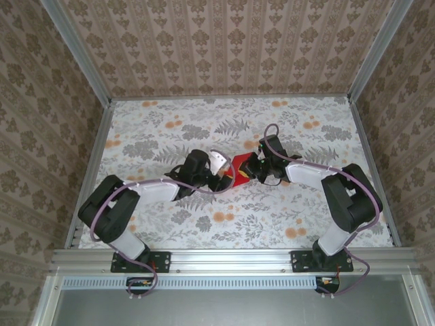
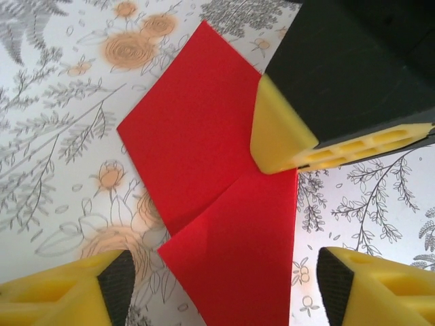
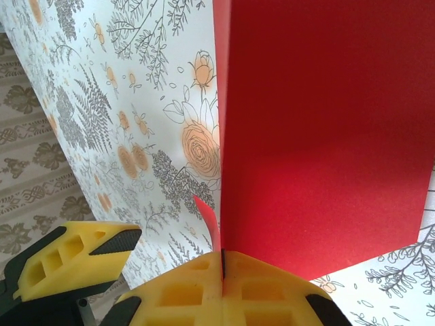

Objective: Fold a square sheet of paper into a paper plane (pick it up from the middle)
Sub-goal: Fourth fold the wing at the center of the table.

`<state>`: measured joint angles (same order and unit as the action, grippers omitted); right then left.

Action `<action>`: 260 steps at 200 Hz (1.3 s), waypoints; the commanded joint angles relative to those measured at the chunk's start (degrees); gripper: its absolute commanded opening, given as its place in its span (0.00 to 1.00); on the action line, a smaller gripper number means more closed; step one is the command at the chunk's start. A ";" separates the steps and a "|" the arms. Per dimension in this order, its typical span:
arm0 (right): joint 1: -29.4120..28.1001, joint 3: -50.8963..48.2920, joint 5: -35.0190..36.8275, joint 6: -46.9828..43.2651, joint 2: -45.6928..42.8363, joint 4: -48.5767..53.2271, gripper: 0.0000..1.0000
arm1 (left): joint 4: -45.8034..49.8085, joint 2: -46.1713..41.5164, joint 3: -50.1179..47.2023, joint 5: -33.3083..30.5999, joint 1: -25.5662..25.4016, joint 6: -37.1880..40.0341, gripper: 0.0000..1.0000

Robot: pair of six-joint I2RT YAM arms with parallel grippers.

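The square sheet of paper (image 1: 239,171), bright red and folded with creased overlapping flaps, is held over the table's middle between both grippers. In the left wrist view the paper (image 2: 197,136) is held up off the table, and my left gripper (image 2: 224,282) hovers over its lower part, open, one finger on each side. My right gripper (image 2: 279,136) grips the paper's right edge. In the right wrist view the right gripper (image 3: 222,261) is shut, with a thin curled strip of the paper (image 3: 326,136) running into the seam of its jaws. From above, the left gripper (image 1: 219,178) and right gripper (image 1: 253,170) nearly touch.
The table (image 1: 272,217) has a floral grey and orange cloth. Patterned walls close it in on three sides, with metal posts at the corners. An aluminium rail (image 1: 231,258) carrying both arm bases runs along the near edge.
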<state>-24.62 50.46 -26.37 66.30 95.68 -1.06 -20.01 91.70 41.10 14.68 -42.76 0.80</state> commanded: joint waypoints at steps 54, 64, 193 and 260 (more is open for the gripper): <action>0.76 3.06 -2.89 2.95 1.93 2.56 0.04 | -2.24 4.16 0.98 2.94 -1.17 5.48 0.68; 0.79 3.21 -3.15 3.18 1.99 2.62 0.04 | -2.16 4.65 1.06 2.81 -1.26 6.23 0.62; 1.67 3.40 -4.57 3.76 2.28 4.13 0.10 | -3.47 6.21 -0.09 -3.08 -2.41 10.09 0.38; 2.47 3.71 -4.56 1.92 2.25 4.99 0.13 | -3.33 6.73 -0.01 -2.00 -2.37 10.54 0.24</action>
<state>-22.63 52.58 -29.63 68.99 97.51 0.67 -22.79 97.67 41.21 11.70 -44.71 10.48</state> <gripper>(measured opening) 0.109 0.277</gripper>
